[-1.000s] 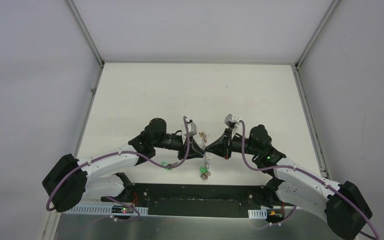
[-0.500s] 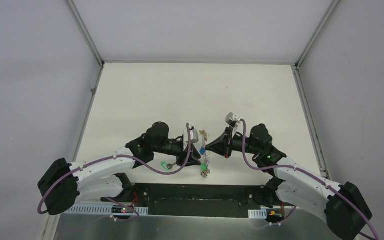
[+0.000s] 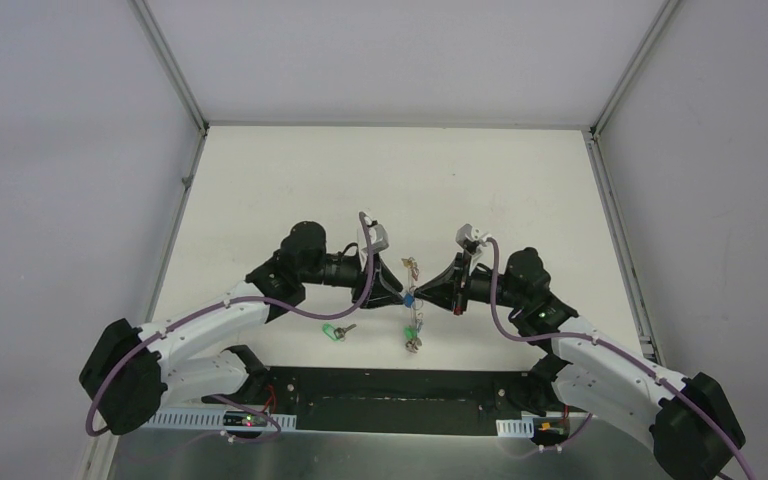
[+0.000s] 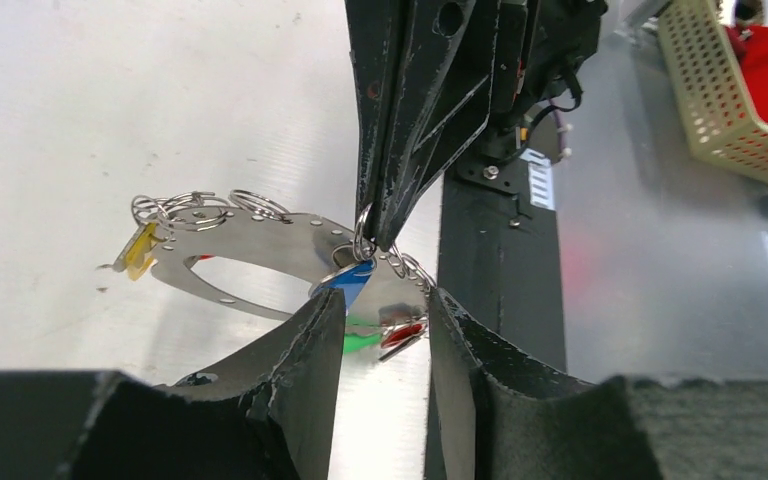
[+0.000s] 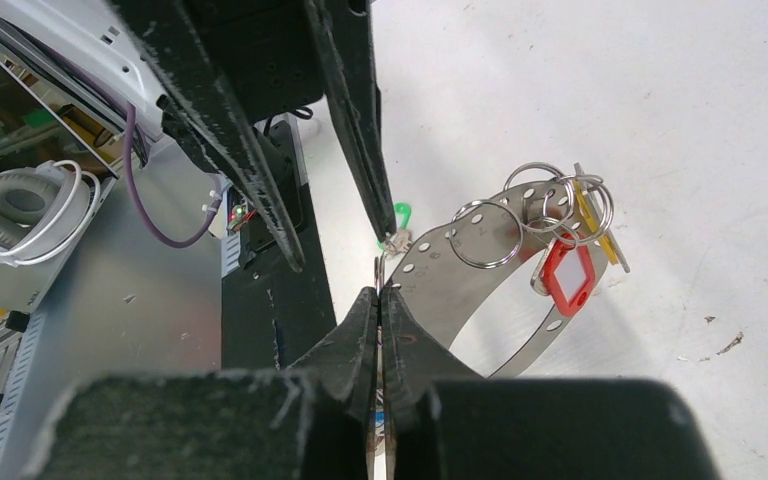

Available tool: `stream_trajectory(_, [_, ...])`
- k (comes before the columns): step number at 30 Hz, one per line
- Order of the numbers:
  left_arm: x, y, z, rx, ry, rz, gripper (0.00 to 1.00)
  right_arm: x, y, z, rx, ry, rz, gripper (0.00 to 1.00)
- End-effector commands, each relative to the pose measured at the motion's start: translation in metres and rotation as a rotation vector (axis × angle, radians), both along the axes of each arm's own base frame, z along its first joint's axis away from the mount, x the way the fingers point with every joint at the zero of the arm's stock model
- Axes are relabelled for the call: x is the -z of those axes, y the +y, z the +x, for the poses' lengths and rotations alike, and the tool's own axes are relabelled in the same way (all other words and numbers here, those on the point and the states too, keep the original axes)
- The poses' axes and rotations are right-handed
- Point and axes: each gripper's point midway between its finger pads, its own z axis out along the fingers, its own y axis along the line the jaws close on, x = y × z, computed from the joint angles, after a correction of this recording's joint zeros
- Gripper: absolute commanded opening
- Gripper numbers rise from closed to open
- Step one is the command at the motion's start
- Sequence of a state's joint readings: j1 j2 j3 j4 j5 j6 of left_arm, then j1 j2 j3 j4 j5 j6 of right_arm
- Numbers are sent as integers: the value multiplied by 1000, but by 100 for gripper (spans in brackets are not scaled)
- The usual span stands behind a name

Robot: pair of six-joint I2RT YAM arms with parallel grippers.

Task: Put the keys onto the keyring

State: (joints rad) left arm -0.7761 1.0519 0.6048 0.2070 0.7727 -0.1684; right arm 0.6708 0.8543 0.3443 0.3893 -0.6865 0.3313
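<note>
White desk (image 3: 290, 190) carries both arms, whose hands meet in the middle near the bases. The right hand (image 5: 380, 292) is pressed together, pinching the edge of the keyring (image 5: 438, 288), a flat perforated steel band strung with small split rings. The left hand (image 4: 386, 305) is spread and grips nothing, its tips just below the blue-tagged key (image 4: 348, 280) that hangs from the band beside the right hand's grip. Loose on the desk, left of the keyring, lies the green-tagged key (image 3: 333, 330).

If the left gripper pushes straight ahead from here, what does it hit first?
The left gripper would likely meet the blue-tagged key first, hanging just beyond its open jaws; the right gripper, shut on the keyring, sits directly behind. Depth is uncertain.
</note>
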Motion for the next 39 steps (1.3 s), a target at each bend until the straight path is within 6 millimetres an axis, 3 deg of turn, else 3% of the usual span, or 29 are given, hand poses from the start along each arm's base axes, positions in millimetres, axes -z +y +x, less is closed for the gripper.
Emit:
stream_trajectory(1, [-30, -10, -7, 118, 18, -122, 36, -31, 2, -2, -32, -91, 66, 0])
stream_trajectory(8, [-31, -16, -3, 137, 15, -179, 30, -34, 2, -4, -42, -92, 73, 0])
stream_trajectory(17, [-18, -16, 3, 105, 9, -130, 21, -37, 3, -3, -46, -93, 75, 0])
stream_trajectory(26, [-4, -13, 5, 75, 23, -85, 18, -40, 4, -3, -49, -96, 83, 0])
stream_trajectory(39, [-13, -19, 5, 105, 16, -142, 12, -36, 5, -4, -55, -76, 82, 0])
